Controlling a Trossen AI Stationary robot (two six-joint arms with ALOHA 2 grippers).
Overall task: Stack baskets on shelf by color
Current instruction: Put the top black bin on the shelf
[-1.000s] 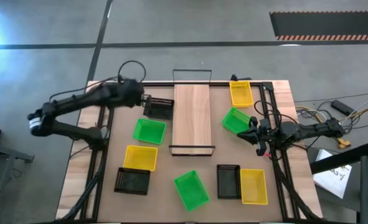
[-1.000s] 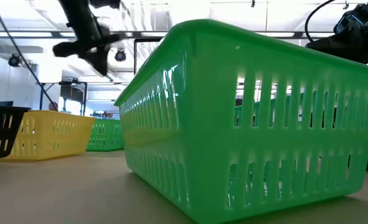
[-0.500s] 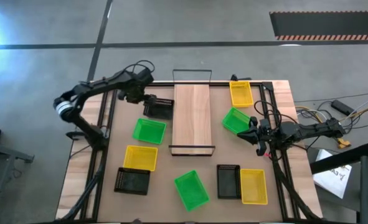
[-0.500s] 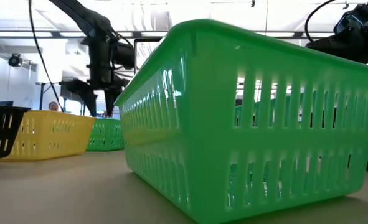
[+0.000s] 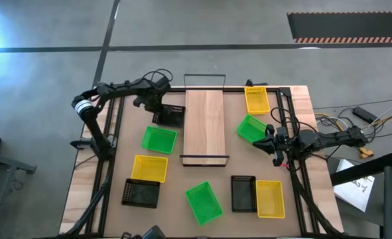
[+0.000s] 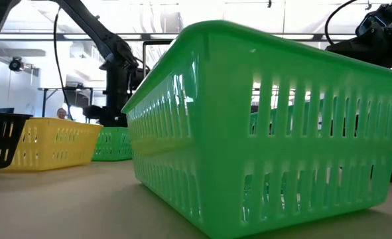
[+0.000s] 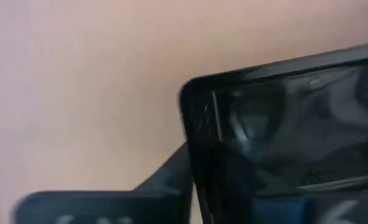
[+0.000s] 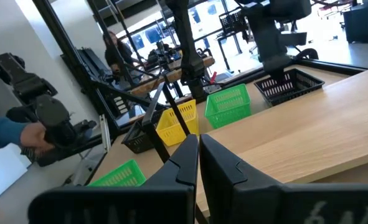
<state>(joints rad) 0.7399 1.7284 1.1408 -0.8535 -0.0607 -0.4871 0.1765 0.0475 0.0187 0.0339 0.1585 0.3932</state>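
Observation:
The shelf (image 5: 205, 126), a light-wood plank with black wire ends, lies at the table's middle with no basket on it. Left of it stand a black basket (image 5: 169, 115), a green basket (image 5: 159, 139), a yellow basket (image 5: 149, 168) and a black basket (image 5: 141, 192). A green basket (image 5: 203, 202) sits near the front edge. A black basket (image 5: 243, 192) and a yellow basket (image 5: 269, 198) sit front right, a green basket (image 5: 252, 127) and a yellow basket (image 5: 257, 99) far right. My left gripper (image 5: 157, 101) is low over the far-left black basket's left rim (image 7: 193, 124). My right gripper (image 5: 272, 143) is shut beside the right green basket.
Black frame bars run along the table's left and right sides (image 5: 109, 146). Cables lie off the table's right edge (image 5: 341, 119). In the right wrist view, people (image 8: 115, 43) and a blue sleeve (image 8: 3, 134) show in the room beyond the table.
My left arm has stretched out and its gripper has come down from high above the table to the far-left black basket, shifting slightly toward the shelf. My right arm and all the baskets have stayed where they were.

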